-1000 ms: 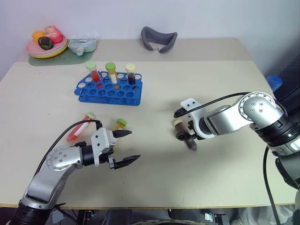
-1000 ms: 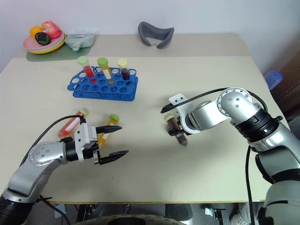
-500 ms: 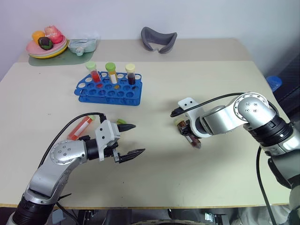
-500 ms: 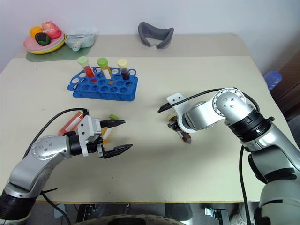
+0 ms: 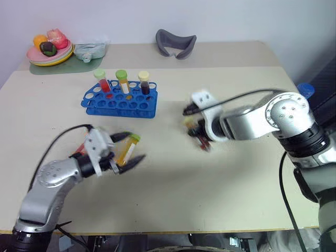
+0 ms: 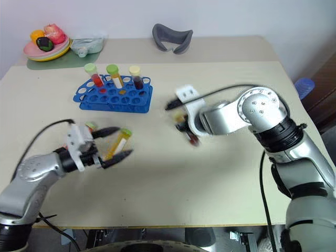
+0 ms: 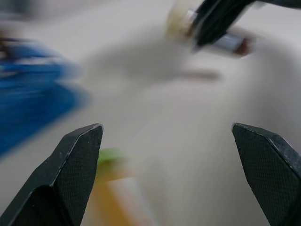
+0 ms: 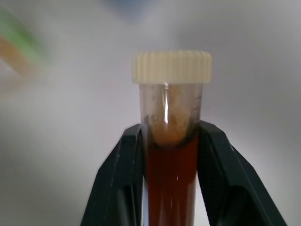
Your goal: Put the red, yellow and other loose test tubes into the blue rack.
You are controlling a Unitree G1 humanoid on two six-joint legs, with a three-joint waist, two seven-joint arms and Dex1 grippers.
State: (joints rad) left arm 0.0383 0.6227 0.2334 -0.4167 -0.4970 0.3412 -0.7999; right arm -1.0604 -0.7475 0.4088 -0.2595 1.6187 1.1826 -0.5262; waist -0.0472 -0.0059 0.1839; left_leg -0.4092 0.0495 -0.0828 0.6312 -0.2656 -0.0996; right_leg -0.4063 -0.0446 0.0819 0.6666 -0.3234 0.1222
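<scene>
Dark-brown test tube sits pinched between the right jaws; left jaws spread over the yellow tube.

A table holds a rack with three tubes standing in its back row. The left claw sits in front of the rack, with a loose tube lying between its fingers. To its right, the right claw holds a tube above the table. A plate sits far behind the left claw.
</scene>
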